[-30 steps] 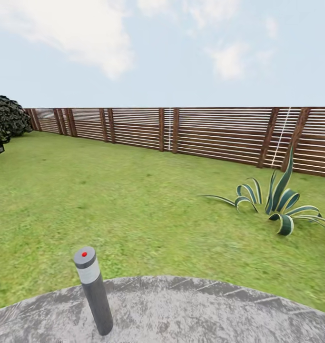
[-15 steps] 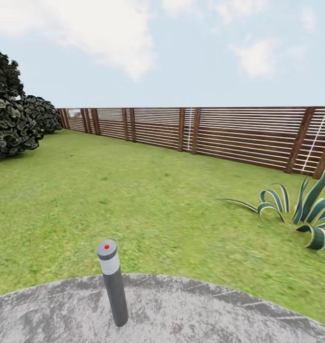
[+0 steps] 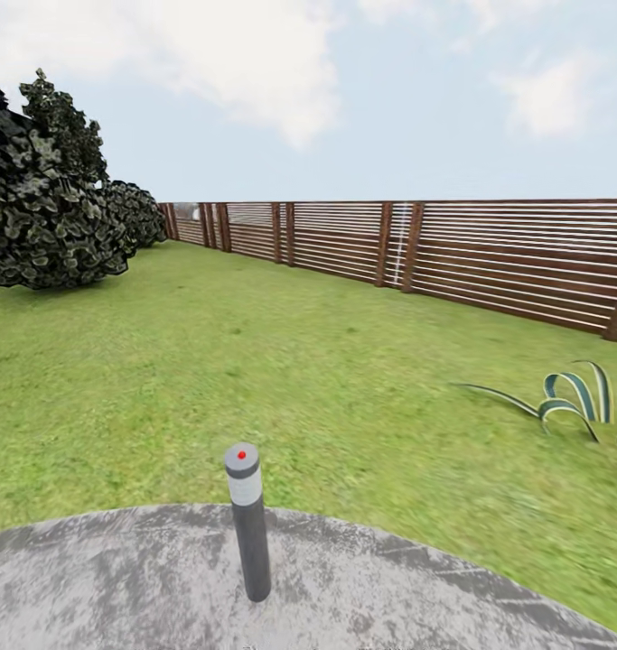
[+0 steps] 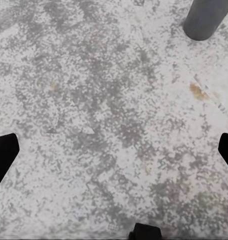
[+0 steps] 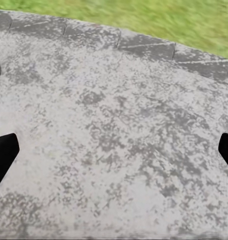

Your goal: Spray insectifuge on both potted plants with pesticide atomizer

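Both the left end effector (image 4: 114,150) and the right end effector (image 5: 114,150) hung spread apart over the grey stone patio (image 3: 118,578). A grey lamp post (image 3: 248,522) stood on it, before the garden's lawn (image 3: 281,361) and wooden fence (image 3: 489,262).

The head view looks level across the stone patio (image 3: 118,587) and lawn (image 3: 299,361) toward the fence (image 3: 489,262). The 2 wrist views face down at the patio, close. The left wrist shares the bollard lamp (image 3: 248,524) with the head view, the right wrist the patio's grass edge.

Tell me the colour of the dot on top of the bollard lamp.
Red, on the grey bollard lamp; clearest in the head view.
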Controlling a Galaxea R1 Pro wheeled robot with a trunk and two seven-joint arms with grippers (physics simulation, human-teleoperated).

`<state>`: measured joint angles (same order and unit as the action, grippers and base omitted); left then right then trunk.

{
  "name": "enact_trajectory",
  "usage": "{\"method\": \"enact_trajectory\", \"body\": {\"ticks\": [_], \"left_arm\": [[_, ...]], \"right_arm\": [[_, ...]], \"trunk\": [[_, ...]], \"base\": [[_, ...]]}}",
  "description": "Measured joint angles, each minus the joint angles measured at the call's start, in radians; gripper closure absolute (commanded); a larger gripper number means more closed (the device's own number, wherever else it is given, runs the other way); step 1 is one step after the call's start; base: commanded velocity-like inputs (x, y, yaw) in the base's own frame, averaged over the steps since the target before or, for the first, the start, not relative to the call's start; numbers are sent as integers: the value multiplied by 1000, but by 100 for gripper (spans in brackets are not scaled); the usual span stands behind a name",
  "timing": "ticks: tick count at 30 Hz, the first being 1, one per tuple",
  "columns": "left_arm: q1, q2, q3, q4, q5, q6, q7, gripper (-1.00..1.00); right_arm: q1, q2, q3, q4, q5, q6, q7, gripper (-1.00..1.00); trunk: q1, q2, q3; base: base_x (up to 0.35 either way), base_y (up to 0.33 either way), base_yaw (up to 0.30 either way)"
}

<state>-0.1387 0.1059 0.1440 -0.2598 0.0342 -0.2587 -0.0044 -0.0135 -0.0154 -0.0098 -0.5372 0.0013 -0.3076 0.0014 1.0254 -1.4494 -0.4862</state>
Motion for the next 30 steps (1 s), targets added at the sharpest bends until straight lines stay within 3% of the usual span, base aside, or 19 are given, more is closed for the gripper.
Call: {"method": "enact_trajectory", "body": {"ticks": [14,30], "left_arm": [[0,-3,9,7,55,-41,-1,-100],[0,-4,9,8,58,-42,-1,-100]], "right_arm": [[0,0,0,9,1,-1,1,-100],[0,0,1,9,1,-1,1,-100]], "trunk": [[0,0,-7],[0,0,-9]], "base": [[-272,-148,278],[-15,-264,280]]}}
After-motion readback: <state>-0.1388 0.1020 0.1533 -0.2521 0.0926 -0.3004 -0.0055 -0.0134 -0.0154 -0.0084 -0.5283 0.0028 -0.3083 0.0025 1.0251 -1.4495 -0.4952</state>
